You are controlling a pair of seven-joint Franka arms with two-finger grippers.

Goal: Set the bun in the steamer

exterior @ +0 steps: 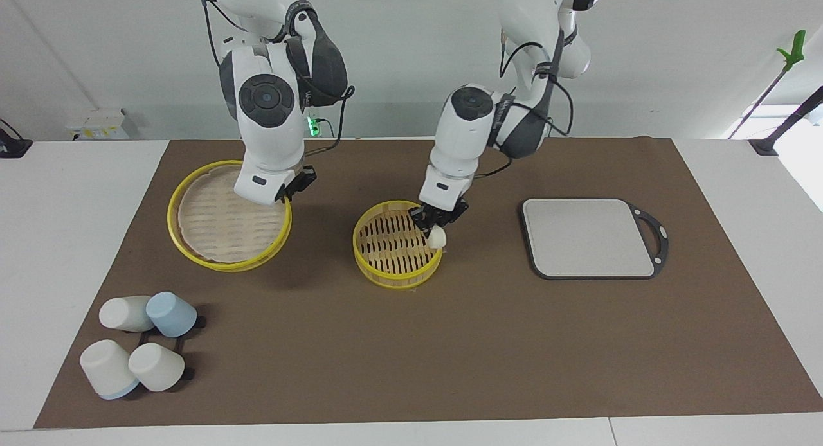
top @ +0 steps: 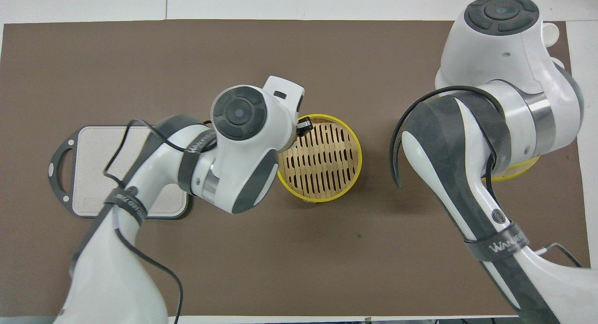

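The bun (exterior: 438, 238), a small cream-white lump, is held in my left gripper (exterior: 434, 227), which is shut on it. It hangs just over the yellow rim of the steamer (exterior: 393, 277) at the edge toward the left arm's end of the table. The steamer basket stands open at the middle of the brown mat, with nothing on its slatted base. In the overhead view the left arm covers the bun and part of the steamer's rim (top: 358, 149). My right gripper (exterior: 290, 190) holds the steamer lid (exterior: 212, 231) up by its rim and waits.
The grey square board (exterior: 588, 237) lies bare toward the left arm's end; it also shows in the overhead view (top: 91, 170). Several cups (exterior: 138, 346) lie on their sides at the mat's corner farthest from the robots, toward the right arm's end.
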